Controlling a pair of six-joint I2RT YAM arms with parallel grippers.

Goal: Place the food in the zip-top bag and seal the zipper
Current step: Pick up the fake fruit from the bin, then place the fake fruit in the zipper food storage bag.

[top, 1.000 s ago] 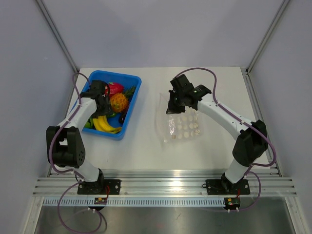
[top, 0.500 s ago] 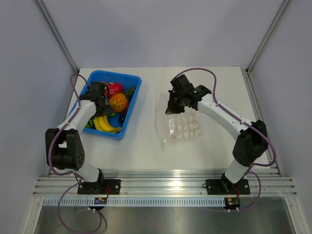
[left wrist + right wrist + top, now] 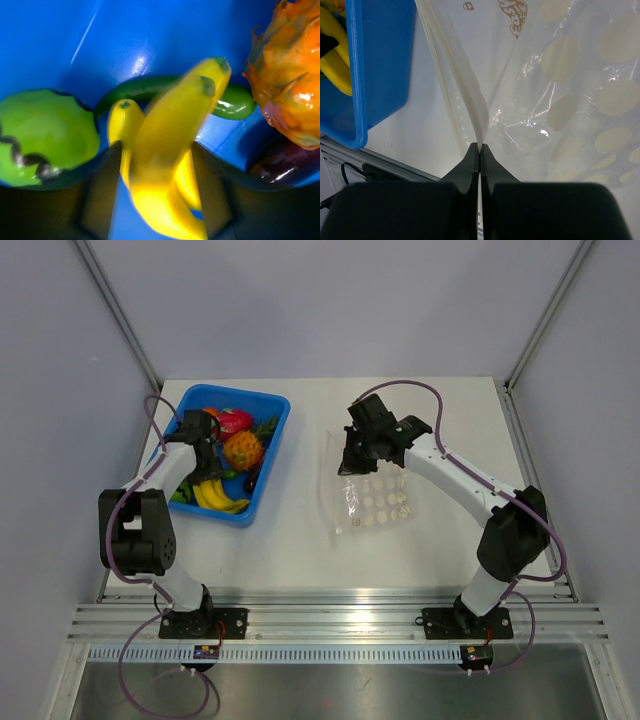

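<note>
The food lies in a blue bin (image 3: 272, 452): yellow bananas (image 3: 218, 496), an orange spiky fruit (image 3: 244, 450) and a pink-red fruit (image 3: 235, 421). My left gripper (image 3: 200, 455) is down in the bin, open, with its fingers on either side of the bananas (image 3: 165, 145). A green round piece (image 3: 45, 135) lies to its left and a green pod (image 3: 230, 102) behind it. The clear zip-top bag (image 3: 375, 495) lies on the table. My right gripper (image 3: 479, 146) is shut on the bag's upper lip at its left mouth edge and lifts it. The zipper (image 3: 451, 70) runs along that edge.
A dark purple piece (image 3: 285, 165) lies under the orange fruit (image 3: 290, 75). The bin's blue wall (image 3: 380, 65) stands just left of the bag. Grey enclosure walls and metal posts ring the white table (image 3: 300, 540), with an aluminium rail along the near edge.
My left gripper has shifted a little left and back inside the bin, over the bananas. The right gripper and the bag have hardly moved.
</note>
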